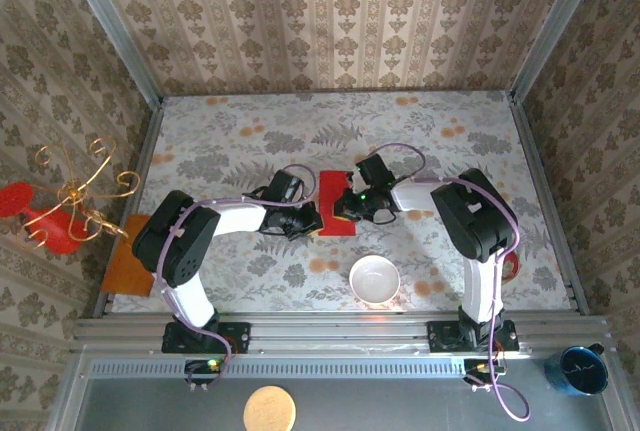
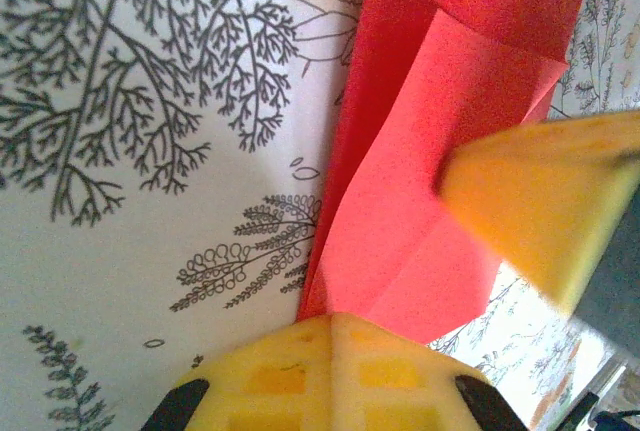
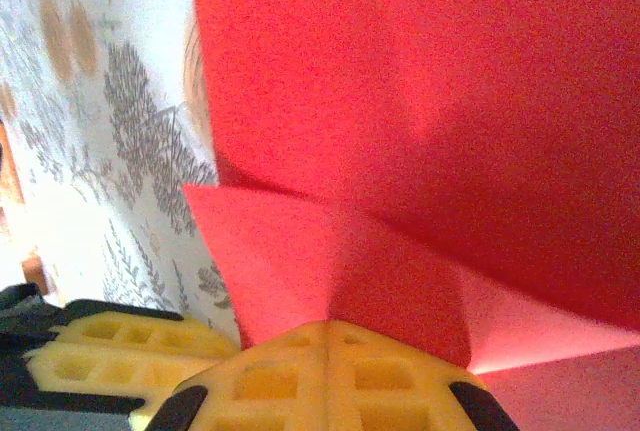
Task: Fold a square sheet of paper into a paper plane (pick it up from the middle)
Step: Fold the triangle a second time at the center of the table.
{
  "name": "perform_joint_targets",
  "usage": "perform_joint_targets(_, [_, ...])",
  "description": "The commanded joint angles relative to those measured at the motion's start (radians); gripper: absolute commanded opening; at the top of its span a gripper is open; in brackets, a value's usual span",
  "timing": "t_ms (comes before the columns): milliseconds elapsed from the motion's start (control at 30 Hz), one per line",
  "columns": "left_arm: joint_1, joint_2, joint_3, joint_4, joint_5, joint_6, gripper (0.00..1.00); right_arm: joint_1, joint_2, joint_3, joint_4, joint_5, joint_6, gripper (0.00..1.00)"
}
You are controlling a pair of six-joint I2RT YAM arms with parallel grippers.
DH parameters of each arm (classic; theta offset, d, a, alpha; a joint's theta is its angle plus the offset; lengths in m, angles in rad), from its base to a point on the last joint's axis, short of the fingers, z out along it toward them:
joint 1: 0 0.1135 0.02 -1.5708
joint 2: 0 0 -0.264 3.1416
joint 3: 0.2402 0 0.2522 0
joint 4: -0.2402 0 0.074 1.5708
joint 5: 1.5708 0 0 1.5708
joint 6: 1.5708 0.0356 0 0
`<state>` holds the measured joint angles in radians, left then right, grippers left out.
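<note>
Nearest you, the white bowl (image 1: 374, 278) sits by the front edge of the desk (image 1: 300, 131). Mid-desk, your left hand (image 2: 330, 323) is clenched at the edge of the part-folded square sheet of paper (image 1: 333, 191), and your right hand, shut, slides over the top of it. Beyond it, open desk runs to the back wall.

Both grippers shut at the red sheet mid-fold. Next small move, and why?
The left gripper is shut at the edge of the square sheet of paper and the right gripper, shut, slides over the sheet, its fold puffed and uncreased; probably slide the right one on and press that fold flat.
</note>
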<state>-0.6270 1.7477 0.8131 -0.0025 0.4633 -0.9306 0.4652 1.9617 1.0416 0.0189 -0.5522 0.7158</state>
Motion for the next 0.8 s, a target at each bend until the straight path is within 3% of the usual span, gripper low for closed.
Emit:
perform_joint_targets(0, [0.007,0.05,-0.051,-0.206,-0.077,-0.026,0.06,-0.096,0.04,-0.022,0.046,0.089,0.001,0.01])
perform_joint_targets(200, [0.007,0.043,-0.047,-0.181,-0.063,-0.021,0.06,-0.16,0.021,0.031,-0.016,0.142,-0.047,0.02])
perform_joint_targets(433, [0.003,0.011,0.006,-0.14,-0.023,0.01,0.07,-0.104,-0.119,0.03,-0.097,0.163,-0.079,0.03])
perform_joint_targets(600, [0.006,-0.069,0.059,-0.056,0.014,0.036,0.17,-0.059,-0.184,-0.044,-0.066,0.16,0.009,0.13])
perform_joint_targets(767, [0.013,-0.103,0.095,-0.048,-0.043,0.07,0.24,-0.047,-0.227,-0.112,0.021,0.131,0.148,0.25])
